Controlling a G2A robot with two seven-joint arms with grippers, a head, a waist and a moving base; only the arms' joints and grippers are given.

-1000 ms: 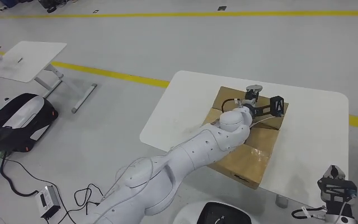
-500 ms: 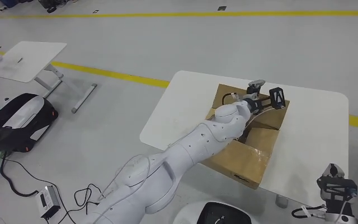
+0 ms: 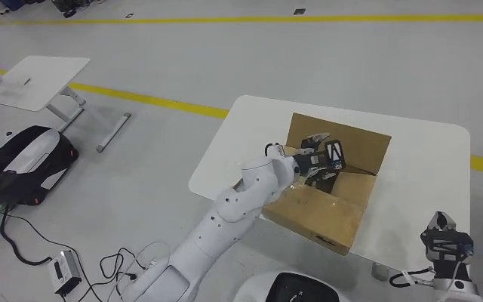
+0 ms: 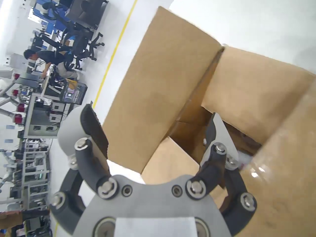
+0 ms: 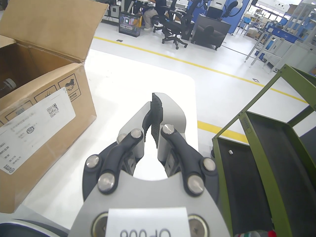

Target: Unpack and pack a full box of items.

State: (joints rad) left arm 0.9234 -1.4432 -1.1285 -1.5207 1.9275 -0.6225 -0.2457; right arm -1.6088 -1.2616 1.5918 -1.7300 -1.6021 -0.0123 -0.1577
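We see the box (image 3: 324,215) sitting mid-worktop (image 3: 423,174), flaps open, far flap (image 3: 355,143) upright. L claw (image 3: 320,160) hangs over the opening, spread wide w/ nothing between the fingers. In its wrist view one finger (image 4: 92,122) is beside a raised flap, the other over the interior. Contents too dim to tell. R claw (image 5: 154,109) is over the worktop's near right corner, pads pressed together, empty, next to a green cart (image 5: 259,136). A white label (image 5: 32,127) is on the box's side.
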